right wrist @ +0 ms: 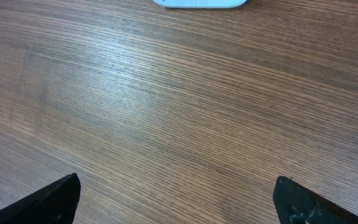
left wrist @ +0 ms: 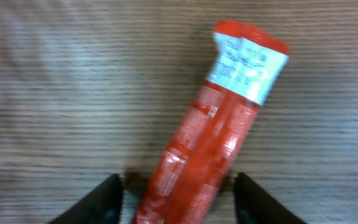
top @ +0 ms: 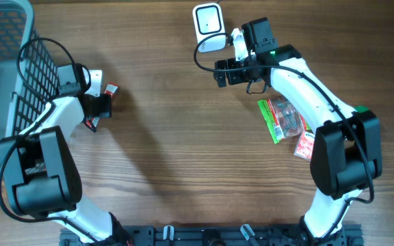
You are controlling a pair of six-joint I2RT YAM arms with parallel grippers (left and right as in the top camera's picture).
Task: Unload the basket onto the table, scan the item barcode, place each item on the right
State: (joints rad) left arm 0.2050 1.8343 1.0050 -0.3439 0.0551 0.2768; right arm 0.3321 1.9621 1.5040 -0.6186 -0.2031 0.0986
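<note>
A long red snack packet (left wrist: 210,137) with a white printed label at its far end lies on the wood, seen in the left wrist view. My left gripper (left wrist: 179,190) straddles its middle, with a narrow gap showing between each black finger and the packet. In the overhead view that gripper (top: 100,106) covers the middle of the packet (top: 109,89). The white barcode scanner (top: 207,20) stands at the back of the table. My right gripper (top: 221,73) hovers just in front of it, open wide over bare wood (right wrist: 179,124); the scanner's edge (right wrist: 197,2) shows in the right wrist view.
A grey wire basket (top: 5,61) stands at the far left, close behind my left arm. A green packet (top: 279,119) and a red-and-white one (top: 305,145) lie at the right, beside my right arm.
</note>
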